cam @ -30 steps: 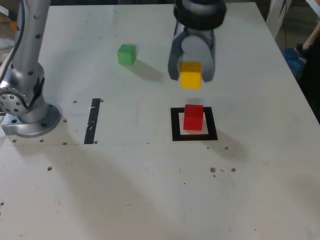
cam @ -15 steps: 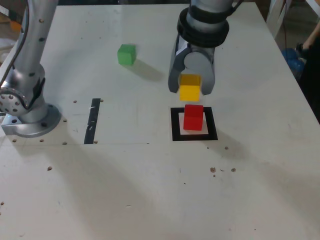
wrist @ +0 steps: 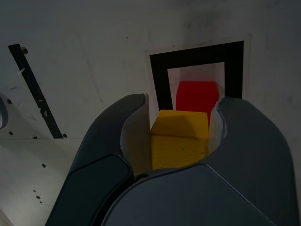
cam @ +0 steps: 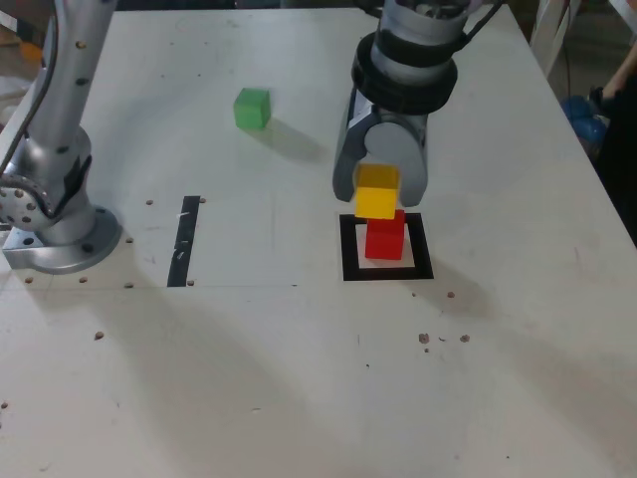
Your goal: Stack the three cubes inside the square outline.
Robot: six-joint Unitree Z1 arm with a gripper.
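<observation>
The gripper [cam: 380, 191] clamps the yellow cube [cam: 377, 191] — just above the red cube [cam: 385, 239] in the square outline [cam: 349, 249].

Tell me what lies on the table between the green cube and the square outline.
Nothing: in the exterior view, bare tabletop separates the green cube from the square outline.

Hiding the top of the red cube [cam: 385, 240] behind the yellow cube [cam: 377, 191] in the exterior view, leaving contact between the two impossible to judge. Covering the yellow cube's sides with the gripper [wrist: 179, 136] fingers in the wrist view (only its top and one face showing). Cutting off the arm's upper links and a dark figure [cam: 619, 129] at the frame edges.
</observation>
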